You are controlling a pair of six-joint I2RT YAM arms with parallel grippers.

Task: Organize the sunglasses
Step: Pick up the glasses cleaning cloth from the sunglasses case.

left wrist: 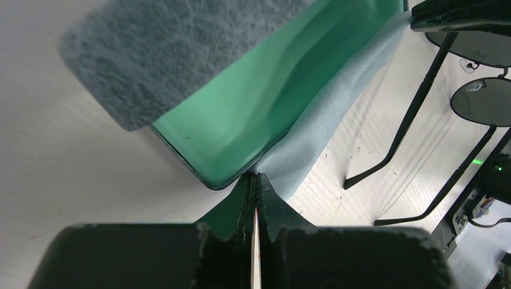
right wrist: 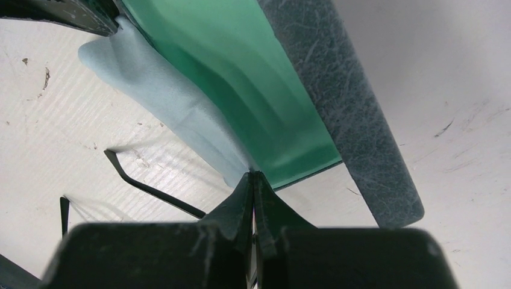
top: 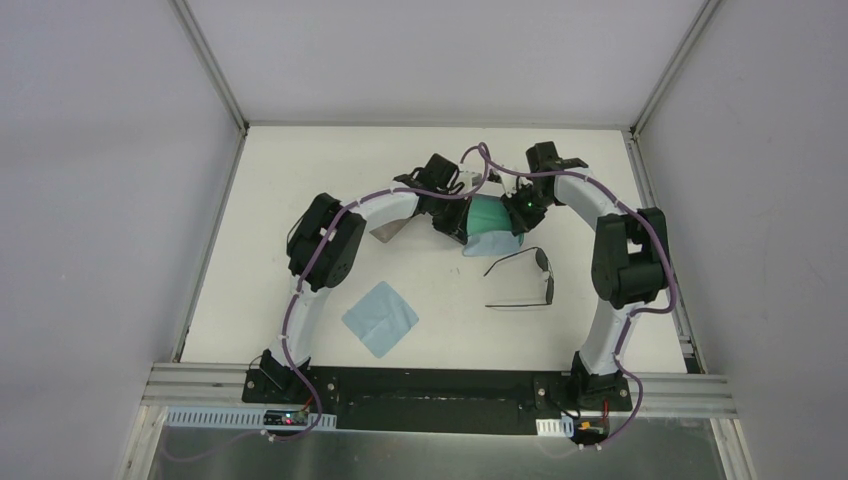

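White table point(top: 300, 170); left hand point(left wrist: 256, 177), right hand point(right wrist: 253, 174) pinched shut at case point(left wrist: 241, 108) rim.

top: fixed high behind the arm bases, facing down, far enough to take in the whole counter point(top: 450, 340) | left wrist, right wrist: tight on the green-lined case point(top: 490, 213) from opposite sides | all three share: that case, the cloth point(top: 485, 246) over its rim, the sunglasses point(top: 543, 263)
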